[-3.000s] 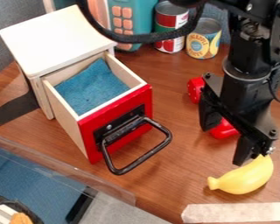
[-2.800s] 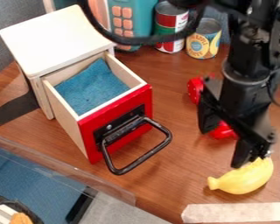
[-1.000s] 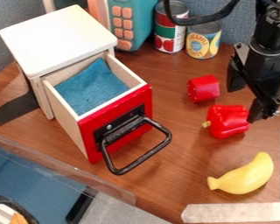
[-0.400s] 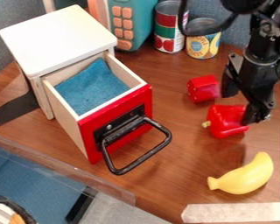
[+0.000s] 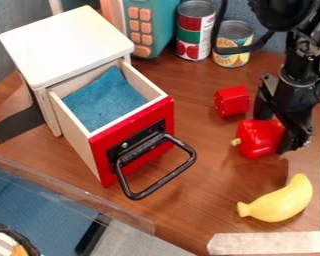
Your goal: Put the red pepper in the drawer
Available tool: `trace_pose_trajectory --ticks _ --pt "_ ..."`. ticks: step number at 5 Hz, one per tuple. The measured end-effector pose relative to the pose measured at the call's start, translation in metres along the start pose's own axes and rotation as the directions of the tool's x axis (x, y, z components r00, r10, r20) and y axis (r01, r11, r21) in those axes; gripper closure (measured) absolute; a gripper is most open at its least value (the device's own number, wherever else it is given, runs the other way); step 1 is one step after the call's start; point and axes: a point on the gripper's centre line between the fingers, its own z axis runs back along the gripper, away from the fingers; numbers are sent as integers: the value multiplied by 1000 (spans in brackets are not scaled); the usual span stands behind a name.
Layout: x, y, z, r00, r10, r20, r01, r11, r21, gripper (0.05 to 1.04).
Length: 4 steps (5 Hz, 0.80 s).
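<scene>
The tool (image 5: 273, 134) hangs at the red pepper (image 5: 256, 139), its fingers spread wide — released. The pepper lies on the desk (image 5: 199, 205) — outside the pulled-out drawer (image 5: 137, 150), between the small red object (image 5: 233, 102) and the banana (image 5: 280, 201). Blue cloth (image 5: 106, 101) lines the drawer.

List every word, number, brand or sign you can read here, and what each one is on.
Nothing can be quoted with certainty.
Yellow-and-blue can: lettering, partly behind the black cable, too unclear to read.
Red, green and white can: label print too small to read.
</scene>
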Motion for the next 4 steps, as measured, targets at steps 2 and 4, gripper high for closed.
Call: trace_pose_trajectory --ticks 2,4 --pt "0 -4 -3 1000 13 2 -13 1000 -15 343" --pt "-10 -10 40 997 23 68 -21 999 -28 343"
